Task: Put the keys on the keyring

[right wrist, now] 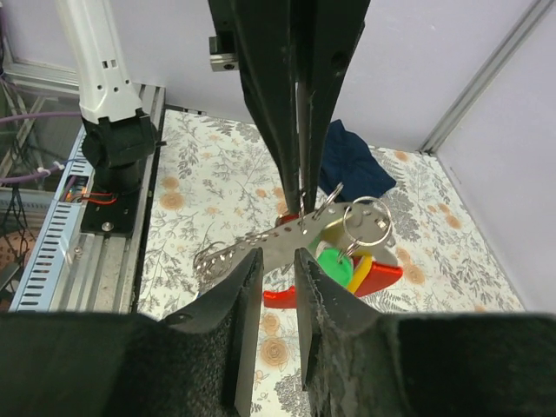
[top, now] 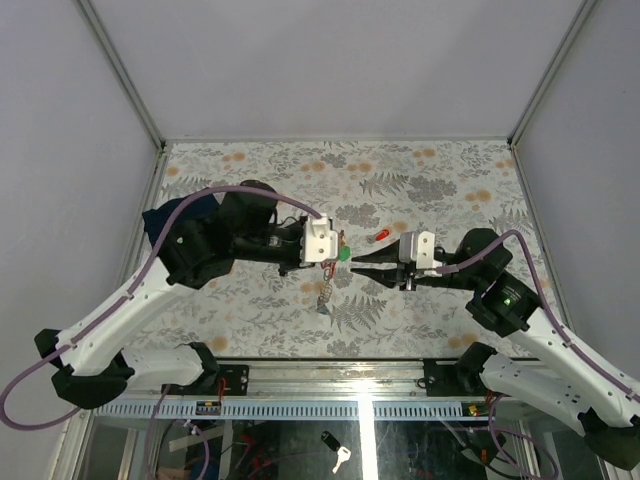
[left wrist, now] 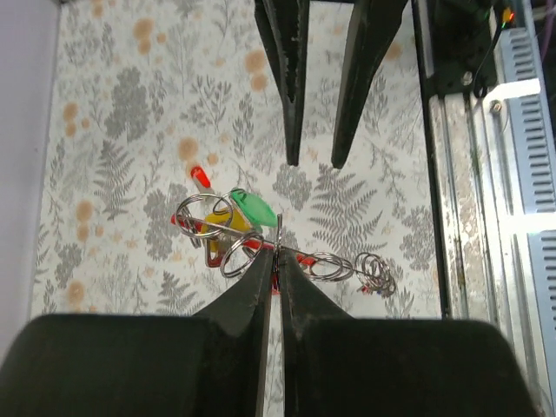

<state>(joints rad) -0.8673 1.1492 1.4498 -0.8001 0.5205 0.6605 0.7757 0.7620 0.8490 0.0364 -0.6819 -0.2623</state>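
Above the surface [top: 250, 170], the left claw [left wrist: 277, 261] clamps the keyring [right wrist: 291, 234]; the right claw [right wrist: 278, 256], parted, should retreat gently, then fetch the red-tagged key [top: 381, 235].

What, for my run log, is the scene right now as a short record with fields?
left gripper: shut on the keyring, held up between the arms
right gripper: open, facing the keyring, holding nothing
hanging with keyring: green tag, yellow tag
loose on table: red tag
also present: dark blue cloth
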